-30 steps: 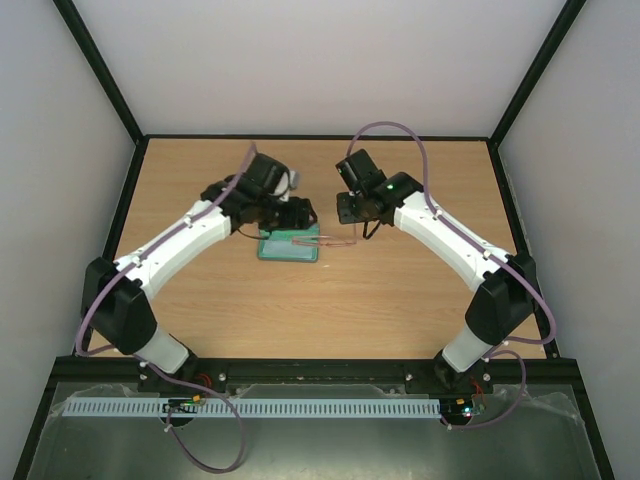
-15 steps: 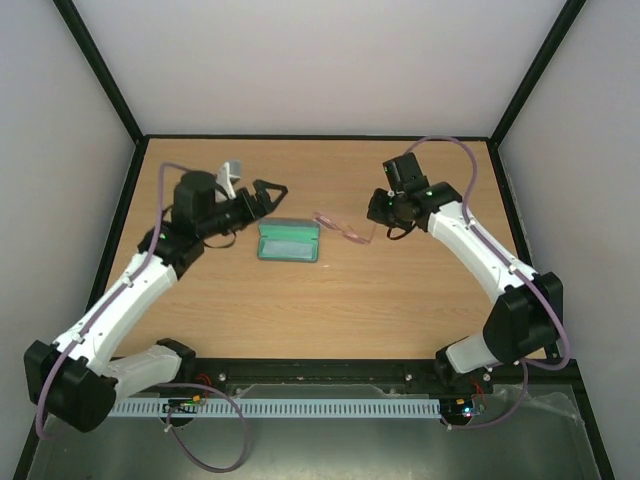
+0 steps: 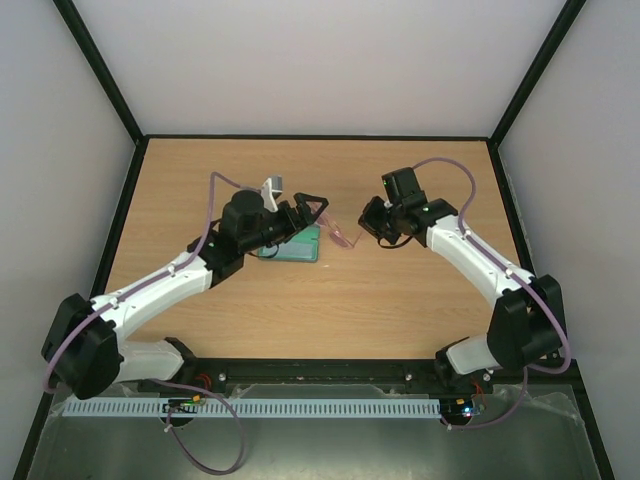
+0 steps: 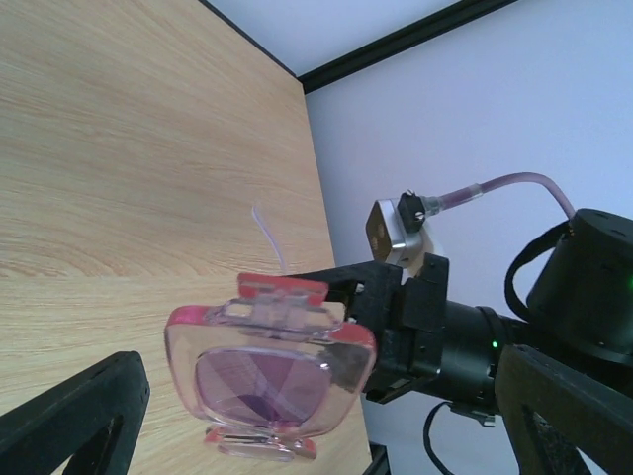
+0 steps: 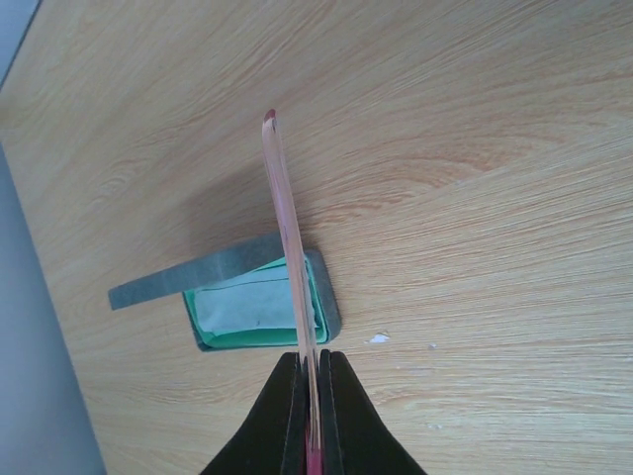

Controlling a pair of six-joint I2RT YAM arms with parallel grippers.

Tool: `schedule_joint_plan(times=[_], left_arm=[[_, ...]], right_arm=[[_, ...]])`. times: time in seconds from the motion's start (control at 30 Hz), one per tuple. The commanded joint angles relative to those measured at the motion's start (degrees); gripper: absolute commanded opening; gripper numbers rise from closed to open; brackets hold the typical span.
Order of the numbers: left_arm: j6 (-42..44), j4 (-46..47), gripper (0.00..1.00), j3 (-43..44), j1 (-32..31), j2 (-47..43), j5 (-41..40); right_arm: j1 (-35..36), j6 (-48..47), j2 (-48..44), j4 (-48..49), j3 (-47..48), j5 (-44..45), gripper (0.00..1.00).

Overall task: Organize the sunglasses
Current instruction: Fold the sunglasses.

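My right gripper (image 3: 368, 228) is shut on one end of the pinkish-red sunglasses (image 3: 343, 234) and holds them above the table. In the right wrist view the thin frame (image 5: 289, 237) runs edge-on away from the shut right gripper (image 5: 313, 364). Under it lies the grey-blue case (image 5: 331, 297), lid open, green lining with a light-blue cloth (image 5: 252, 307) inside. My left gripper (image 3: 316, 208) stands wide open just left of the glasses, over the case (image 3: 303, 250). Its wrist view faces the sunglasses (image 4: 267, 381) end-on between the spread fingers (image 4: 69, 416).
The wooden table (image 3: 330, 300) is walled by grey panels with black frame posts (image 3: 520, 90). Small white specks (image 5: 377, 338) lie on the wood near the case. The left arm's forearm (image 3: 160, 285) crosses the table's left half.
The right gripper lifted the sunglasses off the case and to the right. The left gripper opened wide, swung back left, then came forward to the glasses' free end.
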Motion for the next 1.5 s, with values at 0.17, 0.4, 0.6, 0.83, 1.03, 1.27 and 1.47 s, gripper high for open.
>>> schedule_joint_plan(times=[0.17, 0.4, 0.6, 0.83, 1.03, 1.27, 1.47], left_arm=[[0.4, 1.6, 0.99, 1.3, -1.7, 1.7, -3.4], [1.5, 1.5, 0.99, 2.1, -3.2, 3.7, -4.8], [1.9, 1.2, 0.94, 2.2, -3.5, 3.4, -6.2], [2.7, 0.7, 0.8, 2.3, -3.5, 3.5, -6.9], [3.0, 0.4, 0.72, 2.5, -3.4, 3.7, -7.4], [3.0, 0.4, 0.61, 2.9, -3.5, 4.5, -6.9], [3.5, -0.8, 0.52, 4.0, -3.4, 5.4, -7.0]], right_arm=[[0.2, 2.1, -2.3, 1.6, -1.2, -2.4, 0.01], [0.2, 2.1, -2.4, 2.2, -2.1, -3.4, 0.01], [0.2, 1.8, -2.5, 2.3, -2.6, -3.6, 0.01], [0.2, 1.9, -2.3, 3.0, -2.9, -4.3, 0.01], [0.2, 1.6, -1.8, 3.2, -2.8, -4.5, 0.01], [0.2, 1.0, -1.7, 2.7, -2.2, -4.3, 0.01], [0.2, 0.1, -1.6, 1.7, -1.3, -3.8, 0.02]])
